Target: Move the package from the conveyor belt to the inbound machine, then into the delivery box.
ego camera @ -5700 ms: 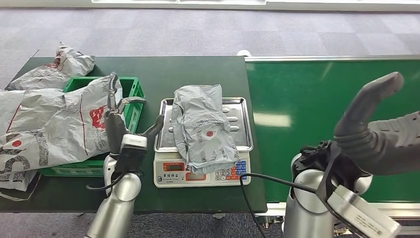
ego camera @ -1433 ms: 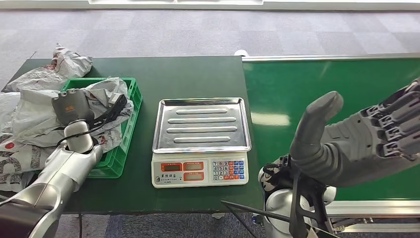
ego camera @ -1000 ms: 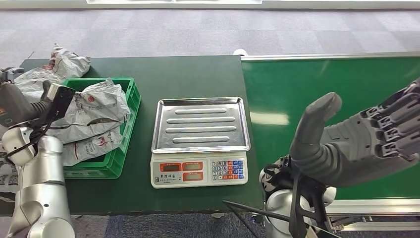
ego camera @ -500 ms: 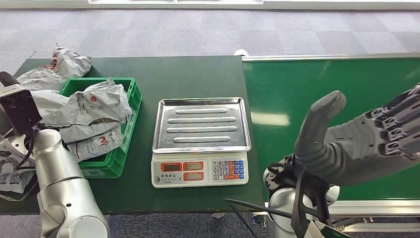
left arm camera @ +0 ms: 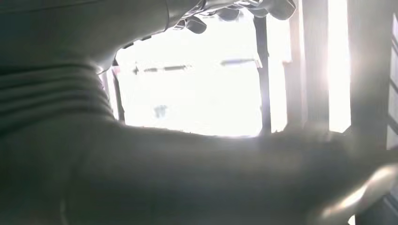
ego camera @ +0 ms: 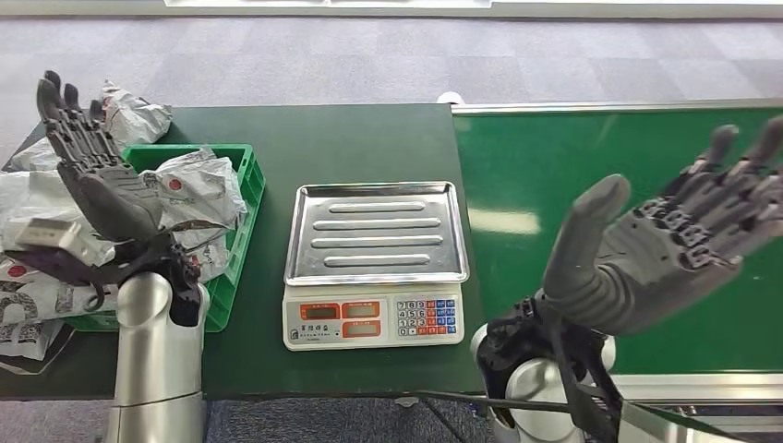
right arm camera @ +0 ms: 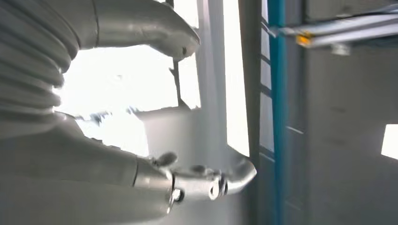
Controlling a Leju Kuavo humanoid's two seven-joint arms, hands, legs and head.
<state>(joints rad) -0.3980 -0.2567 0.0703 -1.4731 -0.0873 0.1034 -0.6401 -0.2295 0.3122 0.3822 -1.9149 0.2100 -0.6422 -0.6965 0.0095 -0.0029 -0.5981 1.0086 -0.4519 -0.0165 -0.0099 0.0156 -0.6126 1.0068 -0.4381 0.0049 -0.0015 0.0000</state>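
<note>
In the head view a crumpled grey package (ego camera: 189, 189) lies in the green delivery box (ego camera: 242, 198) at the table's left. My left hand (ego camera: 92, 166) is raised upright in front of the box, fingers spread, holding nothing. The inbound machine, a scale with a bare steel tray (ego camera: 374, 231) and keypad (ego camera: 427, 312), stands mid-table. My right hand (ego camera: 683, 235) is lifted over the green conveyor belt (ego camera: 600, 148), fingers spread and empty. Both wrist views look up at bright windows past my left hand (left arm camera: 141, 178) and my right hand (right arm camera: 94, 178).
More grey bags (ego camera: 32, 231) are heaped at the far left, one (ego camera: 129, 115) behind the box. The dark green table (ego camera: 351, 138) meets the belt's metal frame (ego camera: 609, 105) on the right. A black cable (ego camera: 434, 399) hangs at the front edge.
The package left the scale tray and now lies in the green box. My left arm swung back toward the box and turned its hand upright with fingers spread. My right hand spread its fingers wider.
</note>
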